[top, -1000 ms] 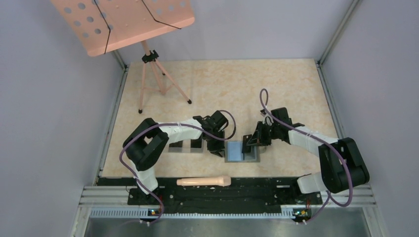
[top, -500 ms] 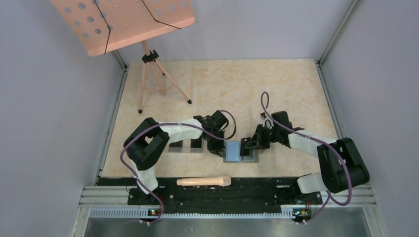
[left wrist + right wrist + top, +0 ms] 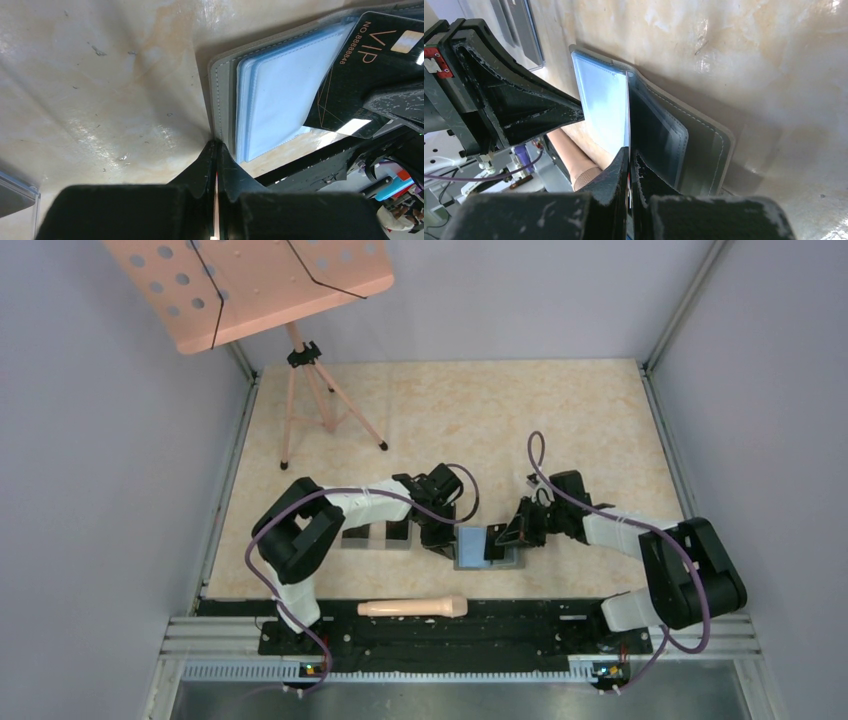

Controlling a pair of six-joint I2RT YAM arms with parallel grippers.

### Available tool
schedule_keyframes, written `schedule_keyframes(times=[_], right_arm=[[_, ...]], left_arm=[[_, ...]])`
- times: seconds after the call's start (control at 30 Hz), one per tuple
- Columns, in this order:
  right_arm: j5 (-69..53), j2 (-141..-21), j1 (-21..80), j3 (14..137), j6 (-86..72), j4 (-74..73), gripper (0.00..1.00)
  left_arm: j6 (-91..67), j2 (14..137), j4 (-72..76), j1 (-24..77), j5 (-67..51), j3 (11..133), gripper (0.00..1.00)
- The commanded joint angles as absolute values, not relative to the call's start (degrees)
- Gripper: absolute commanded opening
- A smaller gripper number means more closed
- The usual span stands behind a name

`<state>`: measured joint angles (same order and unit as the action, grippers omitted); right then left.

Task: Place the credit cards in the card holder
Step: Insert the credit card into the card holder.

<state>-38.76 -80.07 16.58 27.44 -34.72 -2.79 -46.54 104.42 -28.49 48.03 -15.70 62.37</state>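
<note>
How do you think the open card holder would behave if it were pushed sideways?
The card holder is thin and lies flat on the glossy table, so it would probably slide easily; the left pincer clamped on its edge likely prevents that. Its plastic sleeves look soft and may buckle under the credit card.
</note>
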Motion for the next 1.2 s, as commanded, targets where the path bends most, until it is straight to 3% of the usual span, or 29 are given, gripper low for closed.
schedule_keyframes(times=[0.0, 1.17], right_arm=[[-39.2, -80.7, 16.8, 26.8, -34.8, -0.4, 0.0], [-44.8, -84.3, 19.4, 28.9, -36.6, -2.2, 0.0]], left_arm=[[-46.2, 105.8, -27.8, 48.2, -15.1, 63.2, 0.03], [-46.4, 106.4, -28.0, 48.7, -15.0, 63.6, 0.0]])
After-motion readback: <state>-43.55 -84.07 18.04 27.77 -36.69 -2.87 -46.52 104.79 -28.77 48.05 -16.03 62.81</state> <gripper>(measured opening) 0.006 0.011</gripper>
